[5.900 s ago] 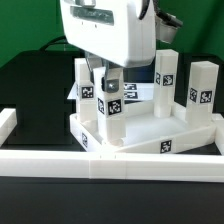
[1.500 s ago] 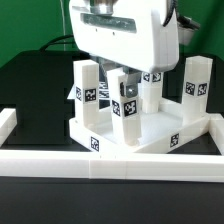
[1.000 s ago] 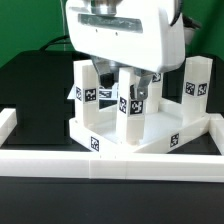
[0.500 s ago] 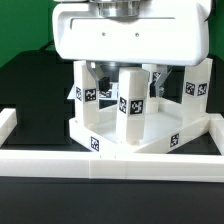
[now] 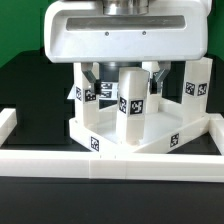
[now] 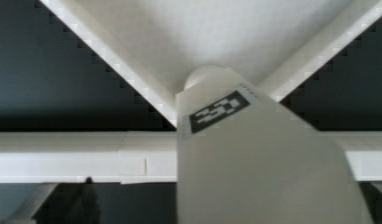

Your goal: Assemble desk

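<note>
Hand (image 5: 124, 80) stands wide, straddling an upright leg (image 5: 132, 105) on the desk top (image 5: 150, 135) (nothing gripped), apparently to grasp it.

A black tabletop (image 5: 30, 90) fills the scene under even, soft light, backed at the far side by a green wall (image 5: 25, 25), with long white border rails (image 5: 50, 160) running along its near edge.
</note>
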Controlling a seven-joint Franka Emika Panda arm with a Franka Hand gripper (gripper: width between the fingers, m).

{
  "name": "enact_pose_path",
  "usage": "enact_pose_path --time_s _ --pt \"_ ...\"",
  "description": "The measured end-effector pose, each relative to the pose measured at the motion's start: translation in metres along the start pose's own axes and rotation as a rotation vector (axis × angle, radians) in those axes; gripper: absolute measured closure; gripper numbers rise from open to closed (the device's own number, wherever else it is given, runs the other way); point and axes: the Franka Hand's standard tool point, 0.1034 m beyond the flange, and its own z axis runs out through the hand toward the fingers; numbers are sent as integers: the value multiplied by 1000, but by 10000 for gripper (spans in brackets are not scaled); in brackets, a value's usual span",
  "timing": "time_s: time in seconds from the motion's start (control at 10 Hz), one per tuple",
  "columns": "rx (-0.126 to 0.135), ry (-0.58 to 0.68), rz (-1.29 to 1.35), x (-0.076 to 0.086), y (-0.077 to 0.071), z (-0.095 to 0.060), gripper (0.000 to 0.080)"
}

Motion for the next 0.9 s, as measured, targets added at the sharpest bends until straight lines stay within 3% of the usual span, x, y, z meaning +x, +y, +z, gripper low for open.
enact_pose_path --time_s 0.5,0.9 --pt "6 -6 -256 -2 -16 3 151" --pt "6 -3 -250 -2 -13 1 151"
